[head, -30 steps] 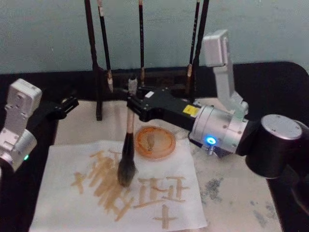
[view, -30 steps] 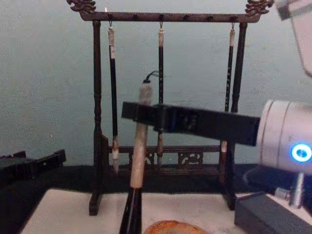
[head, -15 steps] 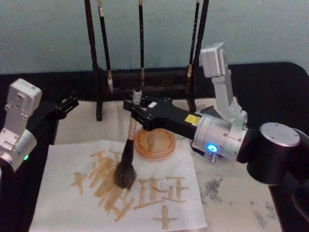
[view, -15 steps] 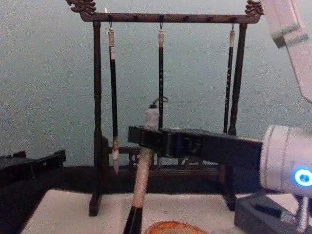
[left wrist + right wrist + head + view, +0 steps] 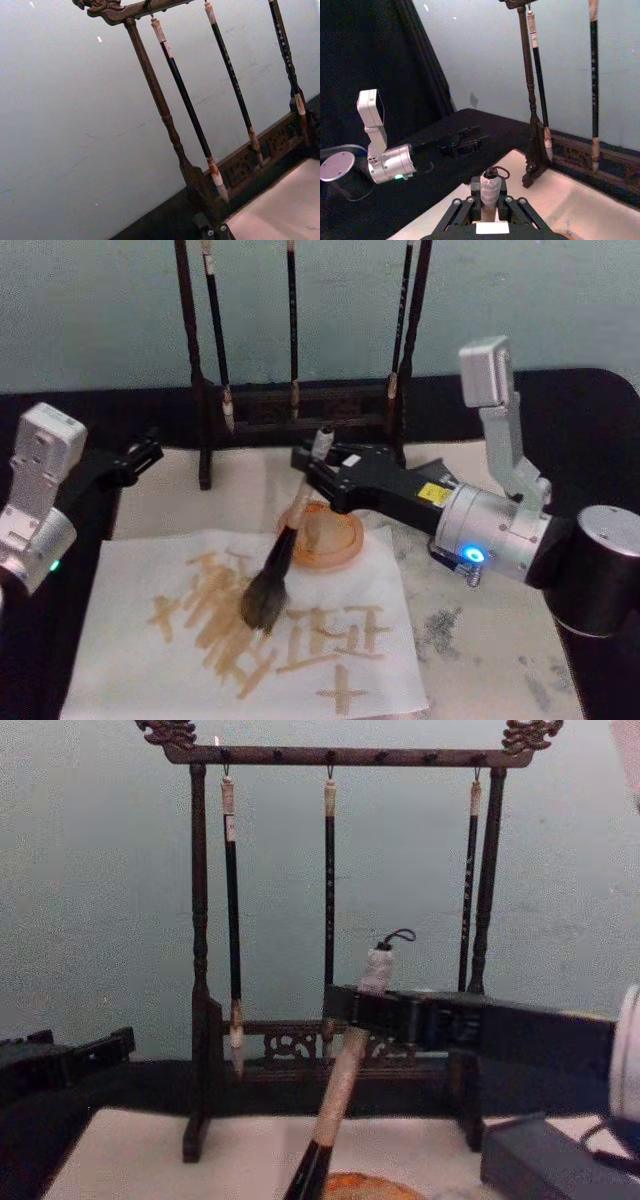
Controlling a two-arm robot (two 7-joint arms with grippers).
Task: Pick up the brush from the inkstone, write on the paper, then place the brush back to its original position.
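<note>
1. Our right hand (image 5: 318, 458) is clamping the tilted brush (image 5: 285, 550), bristles on the marked paper (image 5: 120, 660), 7 o'clock of the inkstone (image 5: 338, 540).
2. We are judging the writing nearly done, the return pending.
3. Our left hand (image 5: 140, 454) is idling at 9 o'clock.

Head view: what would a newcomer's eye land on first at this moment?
The right gripper reaches in from the right, clamped on the upper handle of the brush, which leans with its bristles on the paper among tan written strokes. An orange dish sits at the paper's far edge, and the wooden rack of thin brushes stands behind. The left gripper is parked at the left.
</note>
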